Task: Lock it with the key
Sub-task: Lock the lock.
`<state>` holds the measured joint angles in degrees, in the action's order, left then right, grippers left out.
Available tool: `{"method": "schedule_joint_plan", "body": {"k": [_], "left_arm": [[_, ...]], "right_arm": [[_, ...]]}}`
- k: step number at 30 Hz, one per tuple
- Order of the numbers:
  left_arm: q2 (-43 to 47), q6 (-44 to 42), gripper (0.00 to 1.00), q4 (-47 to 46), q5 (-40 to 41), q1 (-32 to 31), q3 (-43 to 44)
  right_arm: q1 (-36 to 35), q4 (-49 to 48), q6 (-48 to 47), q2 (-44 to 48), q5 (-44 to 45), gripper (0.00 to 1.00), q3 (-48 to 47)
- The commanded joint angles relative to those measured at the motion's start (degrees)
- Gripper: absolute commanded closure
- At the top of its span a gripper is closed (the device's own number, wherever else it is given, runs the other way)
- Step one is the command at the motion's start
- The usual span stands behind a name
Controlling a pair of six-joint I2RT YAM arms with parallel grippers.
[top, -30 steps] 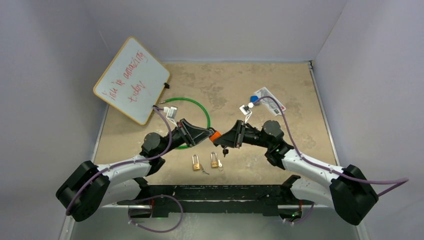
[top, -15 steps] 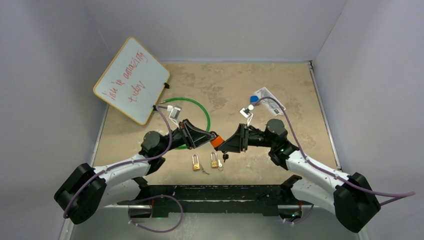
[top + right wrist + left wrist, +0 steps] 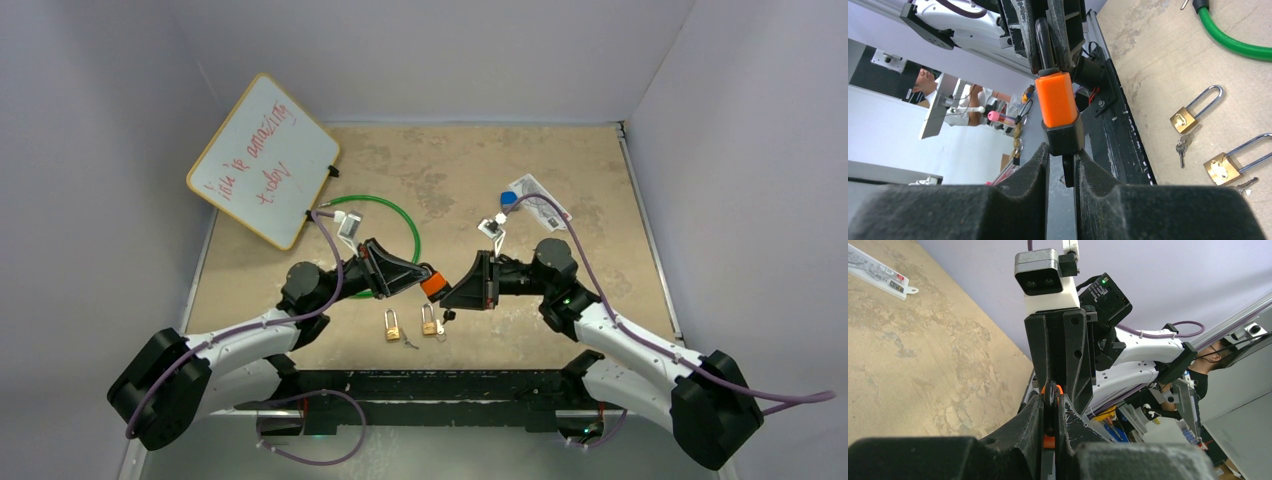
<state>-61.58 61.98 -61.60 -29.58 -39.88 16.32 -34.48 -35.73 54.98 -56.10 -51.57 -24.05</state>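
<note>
Overhead view: two robot arms meet over the middle of a tan table (image 3: 480, 180), sharing an orange padlock (image 3: 433, 286) held in the air between them. The left arm (image 3: 250, 335) reaches in from the near left. Its jaws are nearly closed and clamp the lock's black shackle (image 3: 1049, 395), w/ the orange body pointing toward the other arm. The right arm (image 3: 610, 335) reaches in from the near right. Its jaws are closed to a narrow gap, pinching a dark key (image 3: 1068, 171) that sits at the black base of the lock body. Compared w/ a second ago, the right arm has moved nearer and the padlock has dipped a little nearer. The gap between the two sets of jaws has widened a little, but the key now looks seated in the keyway, though how deep it goes is hidden. That suggests insertion is approx. done and the turn is the step in hand, w/ the left jaws needing to hold firm against the twist. Something small and dark hangs just below the lock; can't tell what it is. On the table near the arms lie two brass padlocks (image 3: 391, 325) (image 3: 429, 321) w/ small keys beside them, not in use. A green cable loop (image 3: 400, 215) and a whiteboard (image 3: 262, 160) sit at far left.
</note>
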Motion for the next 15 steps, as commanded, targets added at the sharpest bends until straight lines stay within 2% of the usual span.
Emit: {"method": "schedule_joint_plan", "body": {"k": [1,6,9,11,13,15], "left_arm": [[1.02,0.20,1.00,-6.83,-0.05,-0.22,1.70],[0.94,0.33,1.00,-7.18,0.27,-0.21,1.71],[0.78,0.59,1.00,-7.77,0.52,-0.26,1.57],[0.53,0.82,1.00,-8.28,0.53,-0.21,1.53],[0.34,1.02,1.00,-8.87,0.76,-0.20,1.45],[0.19,1.28,1.00,-9.37,1.00,-0.21,1.29]], "right_arm": [[0.20,0.53,-0.92,0.11,-0.55,0.81,-1.57],[0.19,-0.25,-0.93,0.08,-1.21,0.77,-1.08],[0.20,-1.22,-0.92,-0.51,-1.49,0.85,-1.24],[0.20,-1.65,-0.66,-0.83,-1.99,0.81,-1.25],[0.20,-1.88,-0.65,-0.77,-2.04,0.69,-1.05],[0.20,-2.22,-0.62,-0.55,-1.96,0.67,-0.83]]}}
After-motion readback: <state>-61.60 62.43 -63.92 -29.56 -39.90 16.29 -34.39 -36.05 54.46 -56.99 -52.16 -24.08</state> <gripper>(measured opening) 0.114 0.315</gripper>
